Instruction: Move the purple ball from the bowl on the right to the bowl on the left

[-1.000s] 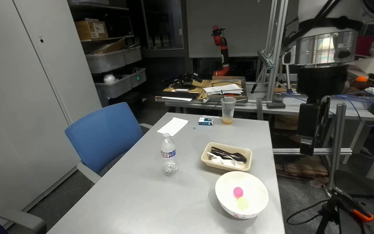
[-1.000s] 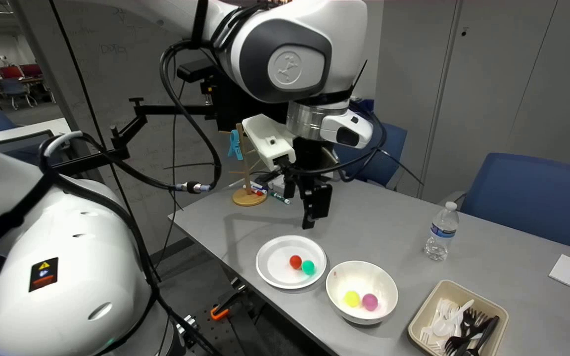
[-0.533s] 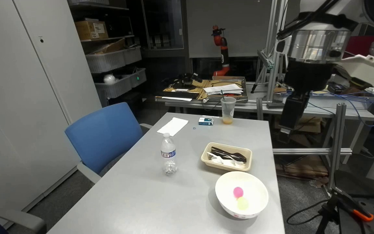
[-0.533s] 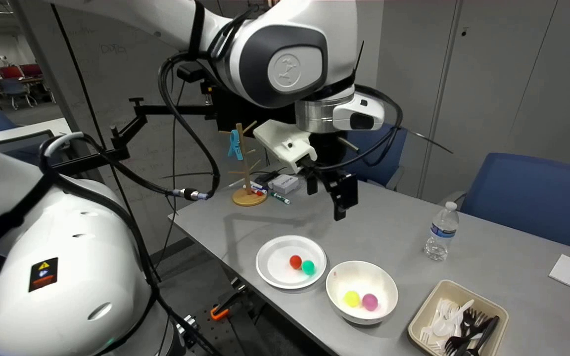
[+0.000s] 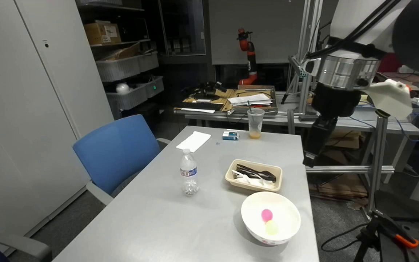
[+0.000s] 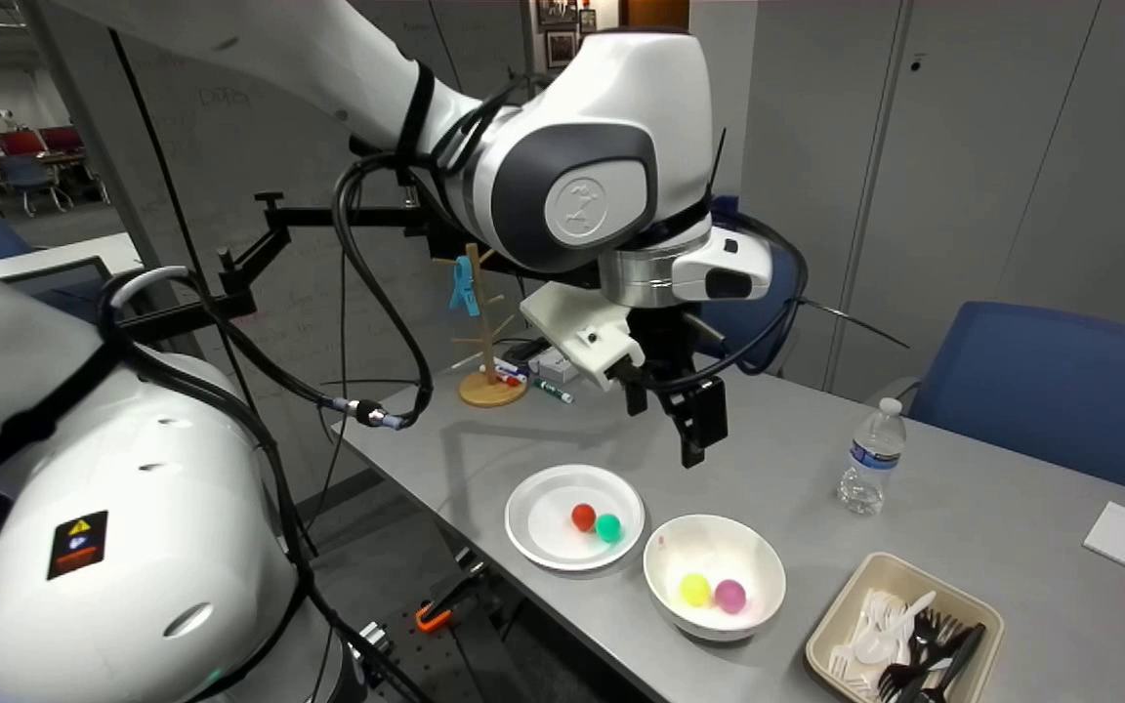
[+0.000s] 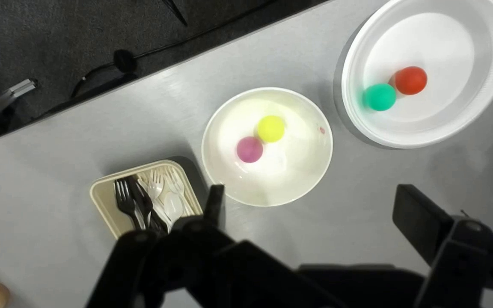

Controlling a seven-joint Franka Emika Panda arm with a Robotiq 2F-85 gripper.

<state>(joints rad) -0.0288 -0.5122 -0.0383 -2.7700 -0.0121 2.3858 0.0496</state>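
End effector [image 7: 310, 201] near glossy round bowl [image 7: 295, 167]

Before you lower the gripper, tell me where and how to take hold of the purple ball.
I'd grip the purple ball around its round middle, straight from above: the wall of the bowl rings it. Turn the open gripper to close across the line joining this ball to the yellow ball; the two look to be touching, so that likely avoids wedging between them.
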